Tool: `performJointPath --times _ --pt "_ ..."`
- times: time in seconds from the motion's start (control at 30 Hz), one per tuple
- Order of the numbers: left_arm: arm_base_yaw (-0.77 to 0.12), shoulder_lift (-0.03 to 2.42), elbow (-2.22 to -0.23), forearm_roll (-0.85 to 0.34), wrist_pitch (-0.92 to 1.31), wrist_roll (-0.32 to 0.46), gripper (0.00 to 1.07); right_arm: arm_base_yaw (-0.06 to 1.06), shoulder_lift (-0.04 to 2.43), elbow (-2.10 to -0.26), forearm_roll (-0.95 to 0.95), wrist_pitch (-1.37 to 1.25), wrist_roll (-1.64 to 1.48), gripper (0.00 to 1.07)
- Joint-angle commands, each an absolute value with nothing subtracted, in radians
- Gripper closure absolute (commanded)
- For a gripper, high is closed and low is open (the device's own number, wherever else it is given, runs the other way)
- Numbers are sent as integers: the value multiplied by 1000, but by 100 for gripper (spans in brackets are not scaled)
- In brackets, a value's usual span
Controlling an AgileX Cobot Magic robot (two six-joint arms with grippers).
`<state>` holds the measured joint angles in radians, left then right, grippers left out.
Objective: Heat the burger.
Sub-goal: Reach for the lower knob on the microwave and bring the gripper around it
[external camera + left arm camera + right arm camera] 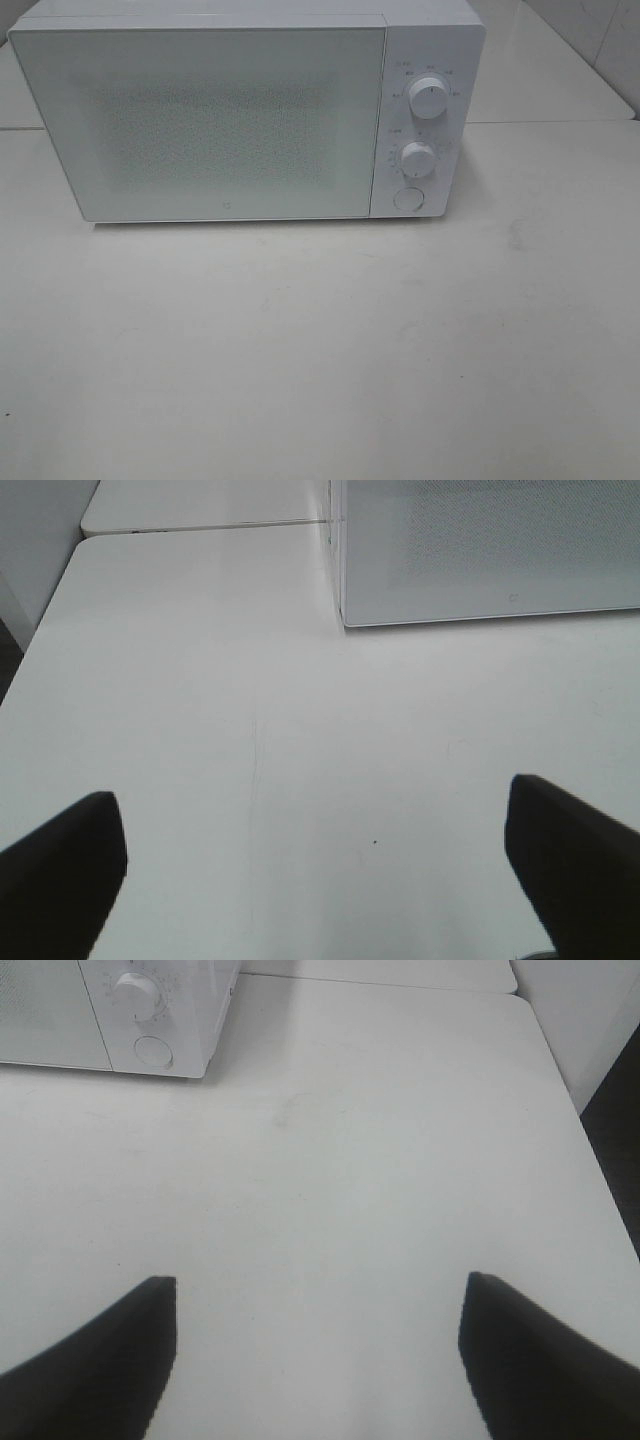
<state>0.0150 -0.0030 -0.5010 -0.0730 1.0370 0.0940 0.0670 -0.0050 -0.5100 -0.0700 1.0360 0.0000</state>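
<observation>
A white microwave [240, 110] sits at the back of a white table [320, 350]. Its door [150, 70] is shut. The door is pale and cloudy, so you cannot see what is inside. On the right side of the microwave there is a strip with two round knobs, one above the other. The top knob [428, 101] is a bit bigger than the low knob [417, 158]. Under the low knob is a round button [408, 198]. The burger does not show in any view, so I cannot tell where it is. The left gripper [312, 810] hangs over the table in front of the microwave, near the left bottom corner of the door. Its two black fingers [60, 870] are spread wide, with only bare table between them. It holds nothing. The right gripper [318, 1285] hangs over the table in front of the microwave too, but off to the side with the knobs. Its black fingers [540, 1360] are also spread wide, with bare table between them, and it holds nothing. Both grippers are well away from the microwave and do not touch it. The high view shows no arms, only the microwave and the table in front of it.
</observation>
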Motion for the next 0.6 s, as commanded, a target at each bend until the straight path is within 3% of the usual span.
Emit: performJointPath --times 0.03,0.6 --pt "17 -35 -499 -79 1029 94 9 62 -31 -506 -68 1029 0 32" --pt "17 -34 -499 -79 1029 94 9 62 -31 -506 -68 1029 0 32"
